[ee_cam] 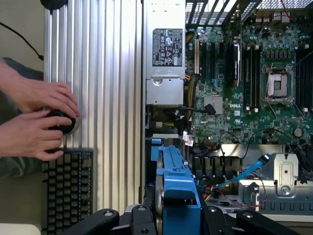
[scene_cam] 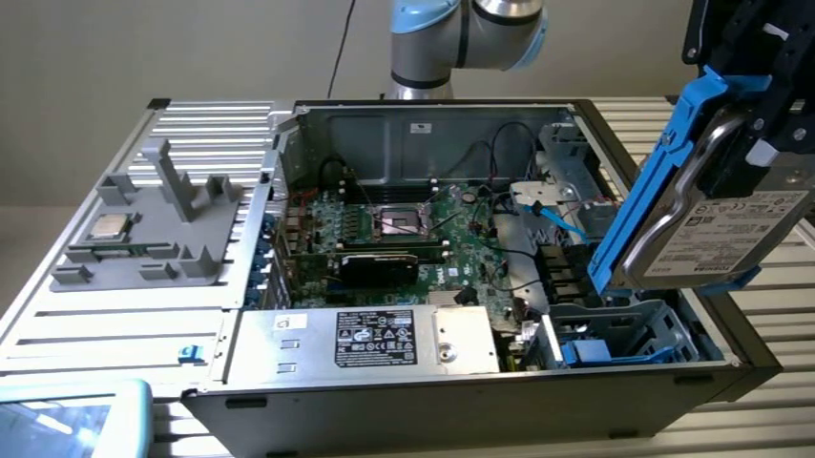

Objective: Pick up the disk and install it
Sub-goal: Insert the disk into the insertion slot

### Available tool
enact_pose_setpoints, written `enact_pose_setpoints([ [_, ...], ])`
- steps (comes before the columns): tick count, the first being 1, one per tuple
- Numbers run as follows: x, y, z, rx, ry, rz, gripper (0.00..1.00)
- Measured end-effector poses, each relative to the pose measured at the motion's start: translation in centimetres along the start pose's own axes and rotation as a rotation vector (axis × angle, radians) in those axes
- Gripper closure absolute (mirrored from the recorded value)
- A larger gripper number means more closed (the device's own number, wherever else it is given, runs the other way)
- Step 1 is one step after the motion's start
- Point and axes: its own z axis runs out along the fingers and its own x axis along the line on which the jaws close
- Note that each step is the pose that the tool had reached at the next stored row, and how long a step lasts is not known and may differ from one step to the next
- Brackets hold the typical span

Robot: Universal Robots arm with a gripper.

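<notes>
Disk [scene_cam: 707,215] hangs tilted near upright over the drive bay [scene_cam: 624,334] at the exterior view's right, end effector [scene_cam: 745,143] clenched on its blue carrier — judged angled for sliding in. Arm [scene_cam: 465,29] stands behind the open case [scene_cam: 421,134]. Wrist view — disk [ee_cam: 178,196] edge-on between the jaws, wrist facing down; a person's hands [ee_cam: 39,117] on the counter [ee_cam: 107,98].

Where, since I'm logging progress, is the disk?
Exterior view's right: the disk is held on edge in the hand, above the drive cage of the open computer case.
</notes>
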Motion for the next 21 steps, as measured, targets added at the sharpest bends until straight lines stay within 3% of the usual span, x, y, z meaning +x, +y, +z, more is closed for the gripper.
enact_pose_setpoints([
  [6, 0.0, -0.12, 0.22, 0.0000, 0.0000, 0.000, 0.63],
  [21, -0.1, -0.15, 2.92, -0.0001, -0.0001, 0.001, 0.63],
])
